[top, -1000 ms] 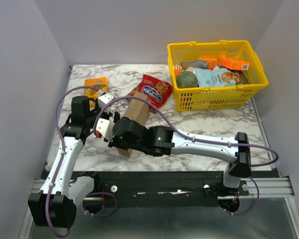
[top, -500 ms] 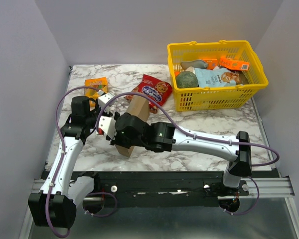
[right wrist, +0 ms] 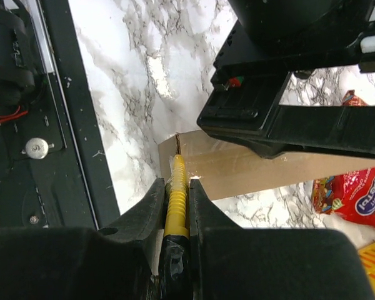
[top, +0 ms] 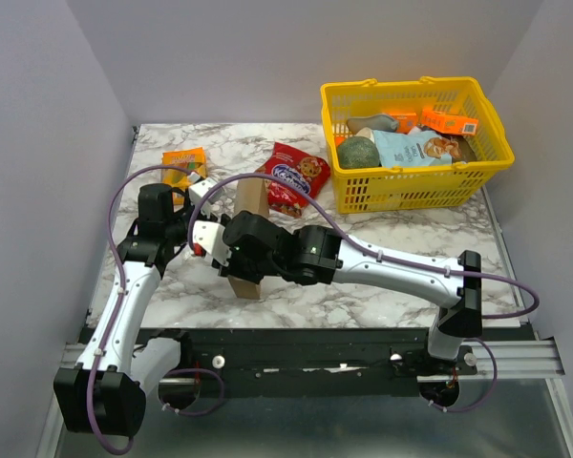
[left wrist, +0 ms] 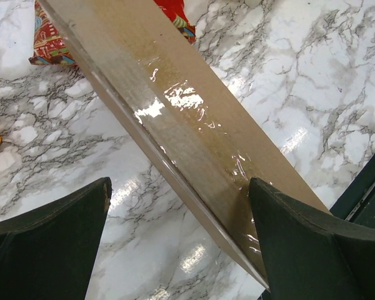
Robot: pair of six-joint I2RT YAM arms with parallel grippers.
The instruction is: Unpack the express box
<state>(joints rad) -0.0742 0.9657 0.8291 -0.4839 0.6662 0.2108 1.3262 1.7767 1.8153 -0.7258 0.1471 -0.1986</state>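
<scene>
Right fingers [right wrist: 149, 212] are clamped together on a thin yellow tool [right wrist: 177, 194]. Its dark tip sits at the near corner of the express box [right wrist: 237, 165], just past the black rail [right wrist: 81, 156] at the desk's near edge. Left fingers [left wrist: 56, 231] stand wide apart with nothing gripped. The taped brown face of the box runs slantwise between them, and one finger overlaps its edge; whether it touches cannot be told.

From above, the box lies on the marble desk [top: 392, 239] between the two wrists. Its middle is hidden under the right arm's black wrist, which crosses over it from the right. The left arm's white-and-black head crowds it from the left, and a purple cable loops over its far end.

Just beyond the box's far end lies a red snack bag [top: 291, 174]. An orange packet [top: 184, 162] is further left, near the left arm. A yellow basket [top: 415, 191], full of groceries, sits well apart at the far right.

Compared with a second ago, the box's far end has swung left. The box now runs nearly straight away from the arms and uncovers more of the snack bag. The right arm's forearm has moved farther from the desk's near edge.
</scene>
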